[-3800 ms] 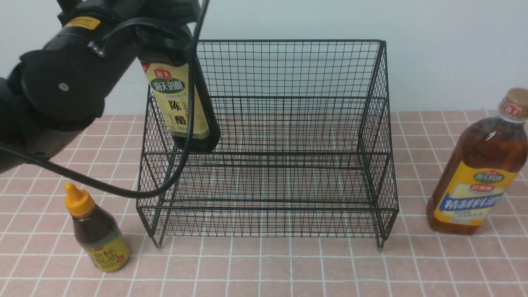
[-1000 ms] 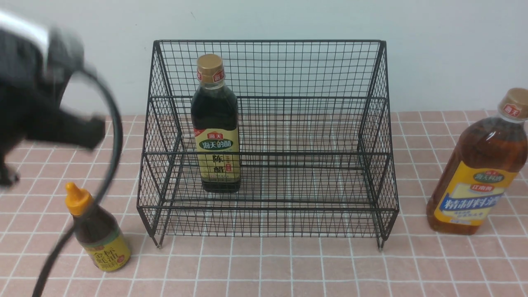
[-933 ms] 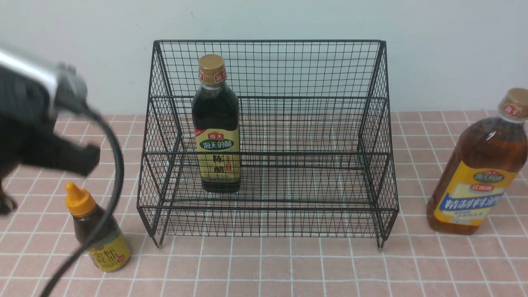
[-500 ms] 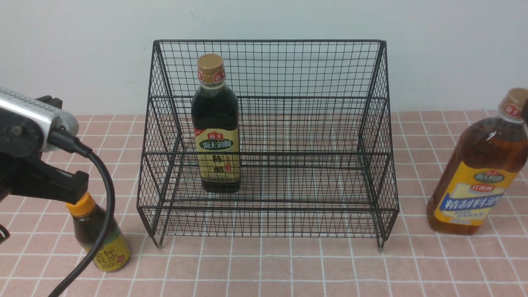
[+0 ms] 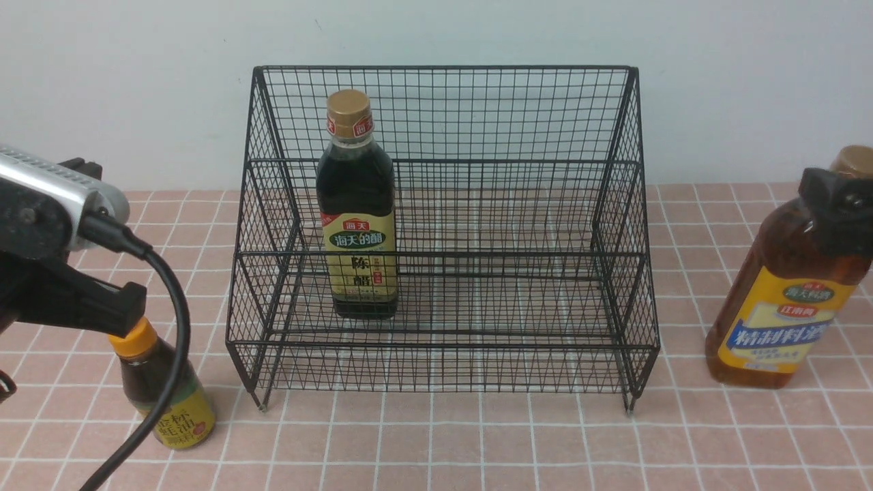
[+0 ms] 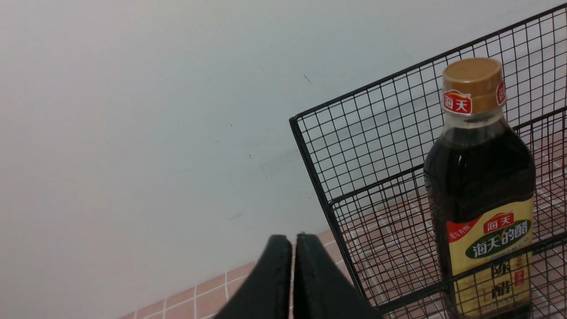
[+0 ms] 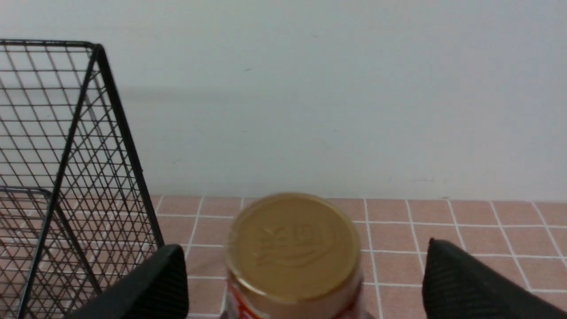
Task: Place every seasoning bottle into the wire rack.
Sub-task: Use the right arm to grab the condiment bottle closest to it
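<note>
Your right gripper (image 7: 303, 257), right of the rack (image 5: 511, 116), hangs with its jaws wide apart on either side of the amber bottle (image 5: 784, 320)'s cap, not clamped. One of three is done: the dark bottle (image 5: 356, 225) stands upright in the rack, left of centre, seemingly on the lower tier. The amber bottle and the squeeze bottle (image 5: 167, 402), near left, are left on the table (image 5: 436, 443). Your left gripper (image 6: 292, 241), pressed together and empty, is held well above the squeeze bottle. The table is pink tile, and the wall (image 5: 136, 82) is plain and pale.
</note>
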